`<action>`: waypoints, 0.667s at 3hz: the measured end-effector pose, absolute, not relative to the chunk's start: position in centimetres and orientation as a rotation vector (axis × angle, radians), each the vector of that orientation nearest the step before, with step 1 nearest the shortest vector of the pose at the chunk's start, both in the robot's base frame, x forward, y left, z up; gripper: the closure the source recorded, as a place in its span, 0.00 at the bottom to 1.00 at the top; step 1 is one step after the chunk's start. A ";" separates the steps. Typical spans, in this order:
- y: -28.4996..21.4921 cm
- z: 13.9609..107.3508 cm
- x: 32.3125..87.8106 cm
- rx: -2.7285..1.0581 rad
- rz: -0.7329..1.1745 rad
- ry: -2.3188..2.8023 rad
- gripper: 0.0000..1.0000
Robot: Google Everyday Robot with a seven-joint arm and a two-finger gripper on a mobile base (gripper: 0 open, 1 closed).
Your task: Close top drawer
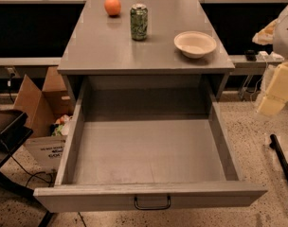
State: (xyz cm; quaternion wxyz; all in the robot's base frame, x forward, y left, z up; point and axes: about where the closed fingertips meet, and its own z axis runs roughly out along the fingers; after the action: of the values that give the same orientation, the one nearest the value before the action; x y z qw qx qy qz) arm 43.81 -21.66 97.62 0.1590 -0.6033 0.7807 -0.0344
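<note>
The top drawer [148, 155] stands pulled far out of the grey cabinet [101, 51], toward the camera. Its plain grey inside holds nothing. Its front panel [87, 197] runs along the bottom of the view, with a small dark wire handle [152, 203] at its centre. The two lower drawers are hidden under it. My gripper [273, 98], cream coloured, hangs at the right edge of the view, level with the drawer's back right corner and well clear of its right side wall. It touches nothing.
On the cabinet top stand an orange [112, 6], a green can [139, 21] and a white bowl [195, 44]. An open cardboard box [40, 108] and a black stand [6, 131] are at the left. A black bar [282, 162] lies on the floor at the right.
</note>
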 end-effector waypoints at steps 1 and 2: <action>-21.7 97.8 43.7 -1.721 -0.106 2.234 0.00; -21.6 99.1 43.1 -1.679 -0.183 2.258 0.00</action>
State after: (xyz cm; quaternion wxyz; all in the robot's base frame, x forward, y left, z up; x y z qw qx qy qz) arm 43.09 -21.56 99.12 0.1602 -0.5878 0.7904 -0.0642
